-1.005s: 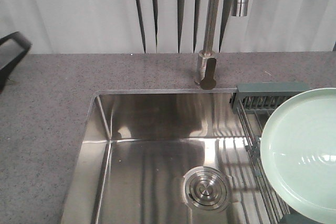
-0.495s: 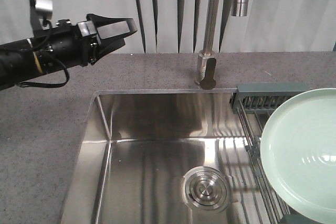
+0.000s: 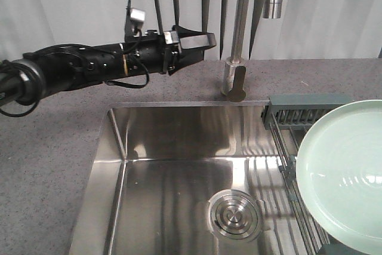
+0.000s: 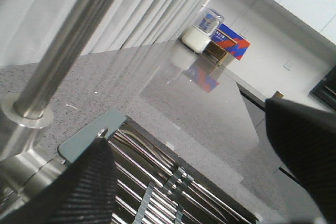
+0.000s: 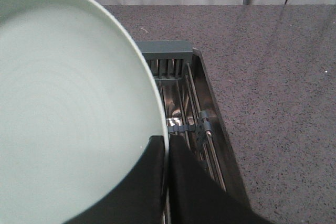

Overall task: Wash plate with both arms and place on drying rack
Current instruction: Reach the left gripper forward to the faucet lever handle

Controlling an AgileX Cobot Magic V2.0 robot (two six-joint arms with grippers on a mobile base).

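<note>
Plate [image 3: 343, 171]: at the right edge of the sink [image 3: 116, 165], over the rack [image 3: 301, 110], face tipped toward the front camera. I cannot tell whether it touches the bars.
Right gripper [image 5: 167, 153]: clamped on the plate's rim, one finger on each face. Nothing else holds the plate.
Left gripper [image 3: 208, 41]: jaws spread and empty, above the counter [image 3: 54, 141] along the sink's back edge, just beside the faucet [image 3: 239, 34].
Step, as I judge it: the left arm is being brought in to work the faucet lever.
Risk, slip: the plate is glossy and pinched at one edge only. A quick swing or water on it could let it pivot or slide out and drop onto the rack or into the sink.
Risk, knock: the left fingers are close to the faucet stem, and a sideways overshoot could strike it or catch the arm's cables on the lever.
Risk, chip: lowering the plate askew could rap its rim on the bars.
Writing: none on plate, rack or faucet. A jar [image 4: 202, 29] with a blue label and a red-and-blue box [image 4: 229, 42] stand at the counter's far end, their print too small to read.
</note>
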